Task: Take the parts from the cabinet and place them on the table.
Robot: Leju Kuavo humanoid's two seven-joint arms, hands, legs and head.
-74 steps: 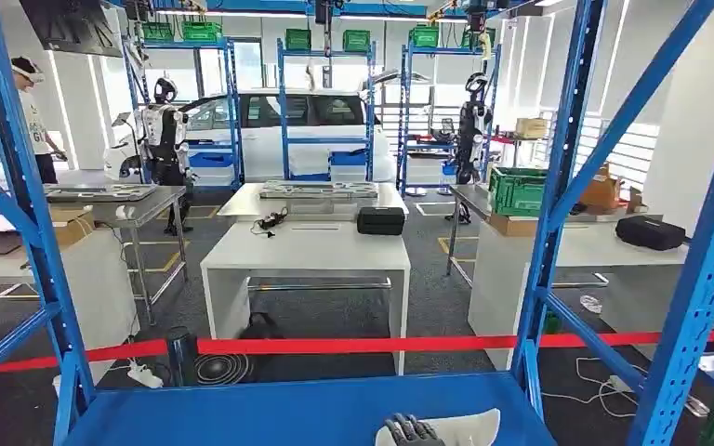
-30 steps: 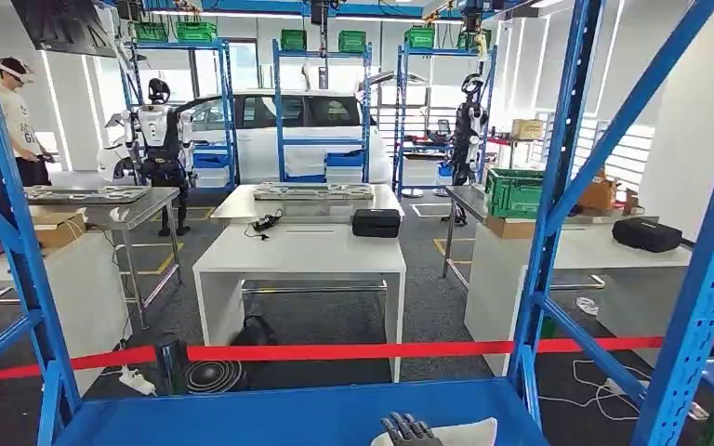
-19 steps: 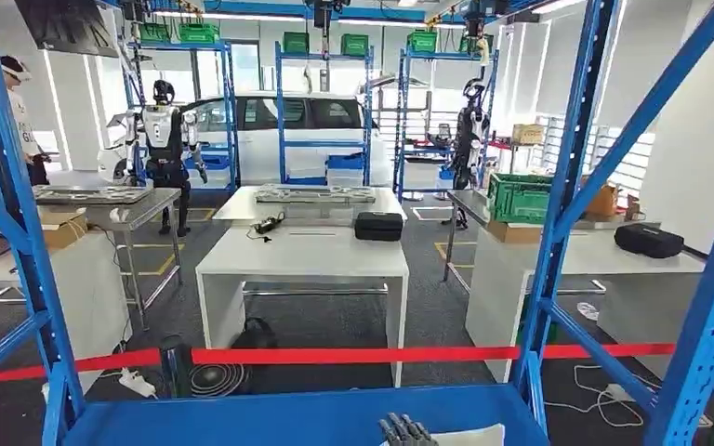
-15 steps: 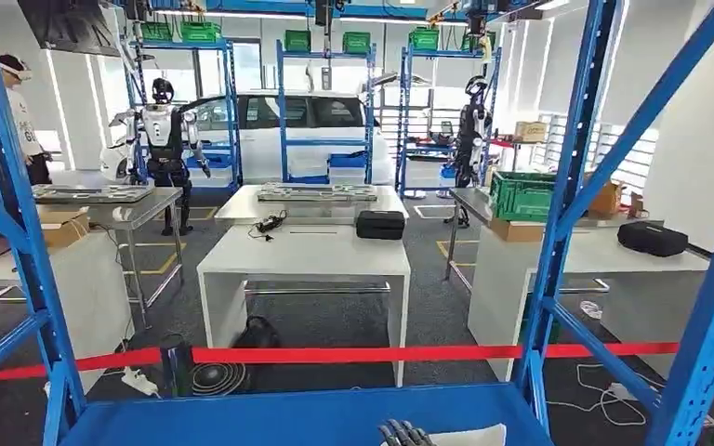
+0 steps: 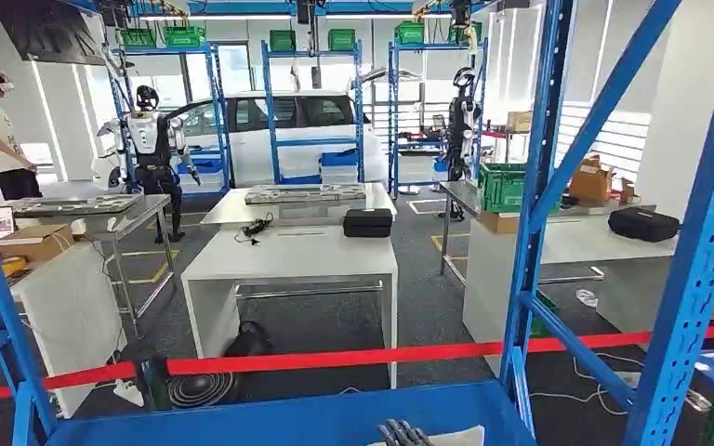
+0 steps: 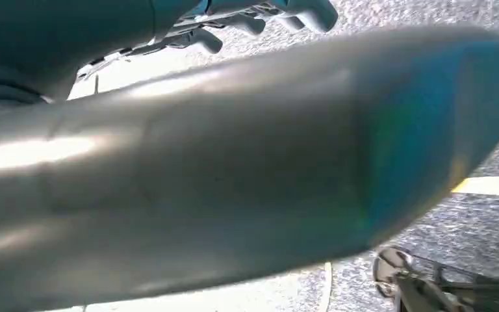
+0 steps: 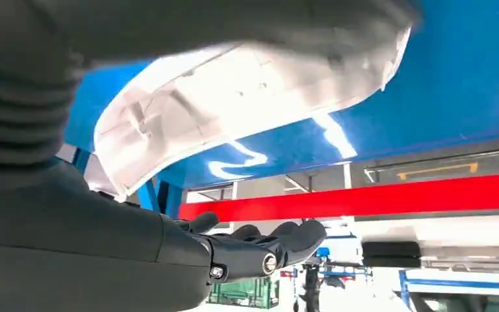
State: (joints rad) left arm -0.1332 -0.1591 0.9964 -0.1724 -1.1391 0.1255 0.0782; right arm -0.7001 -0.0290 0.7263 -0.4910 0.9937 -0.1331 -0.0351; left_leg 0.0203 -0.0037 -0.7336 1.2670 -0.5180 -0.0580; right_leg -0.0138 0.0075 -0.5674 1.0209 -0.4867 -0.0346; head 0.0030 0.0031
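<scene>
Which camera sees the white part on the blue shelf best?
The right wrist view: the white part shows large against the blue shelf, beside the right hand. The head view catches just its edge at the bottom. The left wrist view is blurred by something close up.

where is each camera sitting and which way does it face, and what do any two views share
Head view: high on the body, facing forward and down over the blue shelf into the workshop; fingertips of the right hand on a white part show at the bottom edge.
Left wrist view: behind the left hand, facing the grey floor; a blurred silver surface sits close to the lens.
Right wrist view: behind the right hand, turned upside down, facing the white part on the blue shelf.
Shared: head and right wrist views both show the white part, shelf and red tape.
</scene>
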